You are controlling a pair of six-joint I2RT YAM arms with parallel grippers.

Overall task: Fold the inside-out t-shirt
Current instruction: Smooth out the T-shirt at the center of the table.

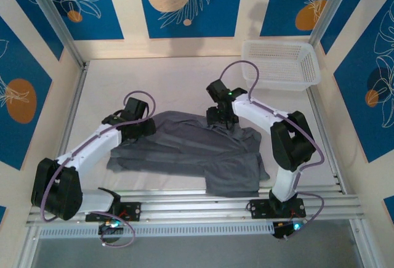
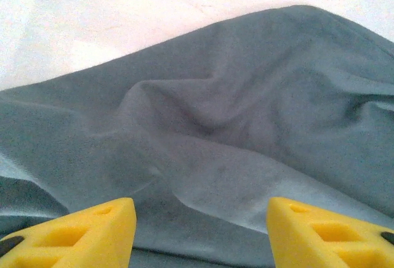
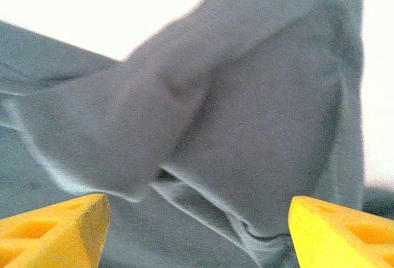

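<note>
Along the near edge of the table [image 1: 166,74], both arm bases bolted to an aluminium rail [image 1: 197,201]. Just beyond the rail, spread across the middle of the white surface: the inside-out t-shirt [image 1: 184,154], slate-grey, rumpled, partly doubled over itself, with one flap reaching nearest the rail on the right.

On the shirt's far edge, toward its left end: left gripper [image 1: 146,128], low over the cloth. Left fingers [image 2: 92,234] yellow and partly open, not closed on anything, creased grey fabric lying below and ahead of them.

Further right on that same far edge: right gripper [image 1: 223,120], likewise parted. Right fingers [image 3: 345,234] well apart, a raised hump of grey cloth standing up in front of them; whether touching the cloth, cannot tell.

Well apart from the shirt, in the far right corner: white plastic basket [image 1: 308,76], upright. Behind everything, blue wall panels [image 1: 184,3] with orange discs and white leaf outlines.
</note>
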